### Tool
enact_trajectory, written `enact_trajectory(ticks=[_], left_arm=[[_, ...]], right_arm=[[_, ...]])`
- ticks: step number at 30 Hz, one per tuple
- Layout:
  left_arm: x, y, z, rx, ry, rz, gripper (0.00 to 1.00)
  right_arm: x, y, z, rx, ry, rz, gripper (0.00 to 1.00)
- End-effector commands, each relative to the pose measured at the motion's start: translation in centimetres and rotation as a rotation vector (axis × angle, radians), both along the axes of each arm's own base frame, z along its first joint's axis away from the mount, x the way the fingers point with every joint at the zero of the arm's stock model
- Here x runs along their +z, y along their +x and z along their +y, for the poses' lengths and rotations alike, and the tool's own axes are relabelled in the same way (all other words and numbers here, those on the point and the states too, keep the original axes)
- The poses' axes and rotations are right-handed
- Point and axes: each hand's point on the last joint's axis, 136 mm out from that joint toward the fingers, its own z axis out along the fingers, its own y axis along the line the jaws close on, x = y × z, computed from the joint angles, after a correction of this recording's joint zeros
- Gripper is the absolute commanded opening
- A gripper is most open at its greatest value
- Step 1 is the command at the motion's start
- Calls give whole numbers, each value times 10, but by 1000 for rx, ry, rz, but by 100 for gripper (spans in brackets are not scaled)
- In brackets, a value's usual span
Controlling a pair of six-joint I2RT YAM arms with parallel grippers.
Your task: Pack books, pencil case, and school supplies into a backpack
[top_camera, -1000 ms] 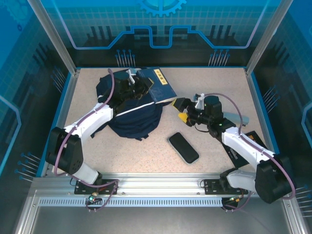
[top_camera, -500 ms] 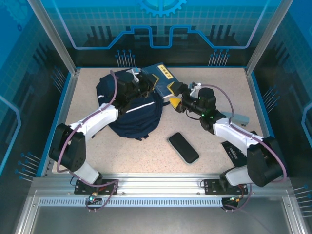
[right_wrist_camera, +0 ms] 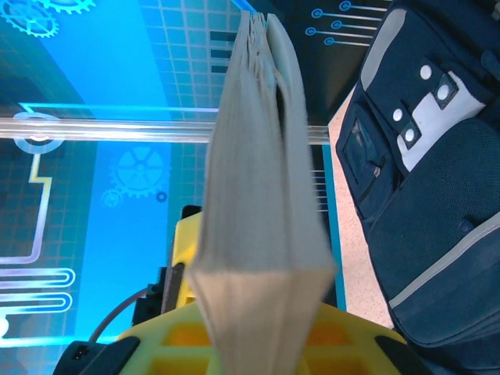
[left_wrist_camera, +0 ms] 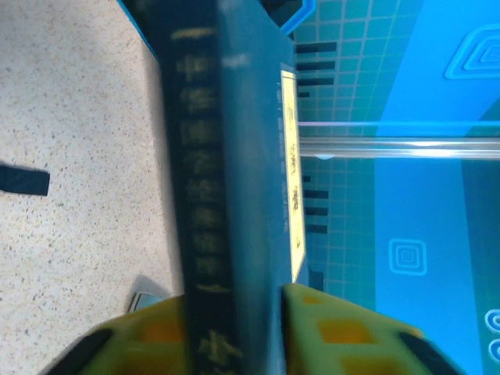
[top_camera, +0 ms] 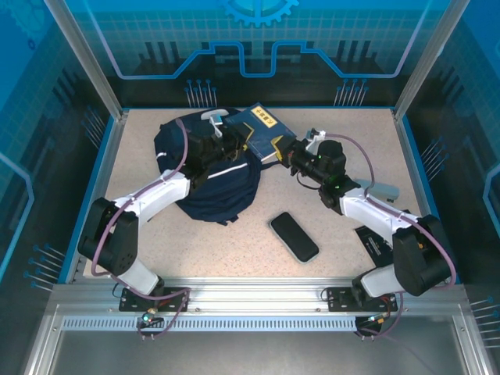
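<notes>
Left gripper (top_camera: 234, 141), near the far edge of the tabletop (top_camera: 234, 250): my yellow fingers (left_wrist_camera: 332, 332) sit close on either side of the dark blue book (top_camera: 264, 131) at its spine end. The wrist view is blurred and cuts them off, so I cannot tell whether they pinch it or merely flank it. The spine lettering is smeared beyond reading, and the yellow label (left_wrist_camera: 291, 172) shows only edge-on. The left arm reaches from the near-left corner, its white forearm slanting over the backpack (top_camera: 207, 183), which lies slumped on the far-left part of the tabletop. The book spans both grippers by the middle of the far edge, its left end over the backpack; I cannot tell whether it touches the fabric. The right gripper's fingers are on either side of the book at its page edge. Its arm comes from the near-right corner, elbow bent, forearm angled toward the far middle. The black pencil case (top_camera: 294, 237) lies flat near the tabletop's middle. By the right edge, a grey thing (top_camera: 383, 190) and a black one (top_camera: 373, 238) sit partly under that forearm; I cannot make them out.
</notes>
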Motion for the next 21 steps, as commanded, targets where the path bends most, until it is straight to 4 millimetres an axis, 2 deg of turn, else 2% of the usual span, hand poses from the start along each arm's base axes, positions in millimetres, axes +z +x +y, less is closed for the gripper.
enact_trajectory(ticks=[1, 2, 4, 8, 10, 12, 14, 19, 21], left_arm=[[19, -10, 9, -2, 13, -75, 45], [12, -12, 14, 0, 41, -69, 57], [-2, -19, 25, 4, 100, -61, 71], [-35, -38, 51, -4, 260, -34, 86], [-43, -50, 57, -51, 372, -63, 91], [-50, -62, 63, -102, 501, -80, 96], [-56, -74, 68, -175, 640, -87, 99], [-74, -87, 87, -291, 943, -37, 99], [-85, -89, 90, -316, 1007, -7, 99]], right_arm=[[17, -5, -15, -45, -68, -84, 11], [16, -7, -20, -53, -105, -92, 9], [13, -11, -30, -75, -187, -93, 7], [7, -25, -60, -136, -392, -94, 7], [5, -32, -76, -163, -487, -98, 7], [15, -36, -90, -186, -560, -116, 7], [15, -40, -101, -193, -629, -113, 8], [13, -46, -114, -180, -712, -106, 8], [9, -44, -114, -159, -709, -88, 8]])
